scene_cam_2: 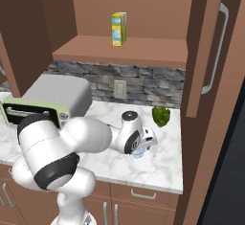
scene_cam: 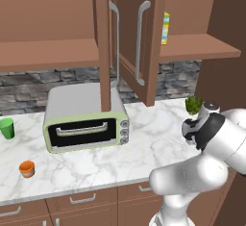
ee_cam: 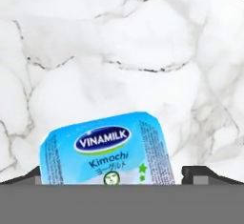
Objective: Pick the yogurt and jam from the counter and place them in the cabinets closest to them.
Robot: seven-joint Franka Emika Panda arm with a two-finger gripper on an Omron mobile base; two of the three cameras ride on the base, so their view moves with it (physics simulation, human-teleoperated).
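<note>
The yogurt [ee_cam: 107, 149] is a small cup with a light-blue Vinamilk lid, sitting on the white marble counter [ee_cam: 119, 42]. My gripper [ee_cam: 116, 175] is open and low over it, one dark fingertip [ee_cam: 198, 173] on each side, with a small gap at the right one. From the right base view the yogurt [scene_cam_2: 139, 153] peeks out under the gripper [scene_cam_2: 142, 146]. The jam [scene_cam: 27, 168], a small orange jar, stands far left near the counter's front edge. The reddish-brown cabinets [scene_cam: 202, 47] above stand open, their shelf [scene_cam_2: 119, 49] bare wood.
A green toaster oven [scene_cam: 86, 119] sits mid-counter. A green cup [scene_cam: 6, 128] is at the far left. A green vegetable [scene_cam_2: 161, 116] lies just behind the hand. A yellow carton [scene_cam_2: 118, 28] stands on the shelf. An open door [scene_cam: 137, 42] juts out overhead.
</note>
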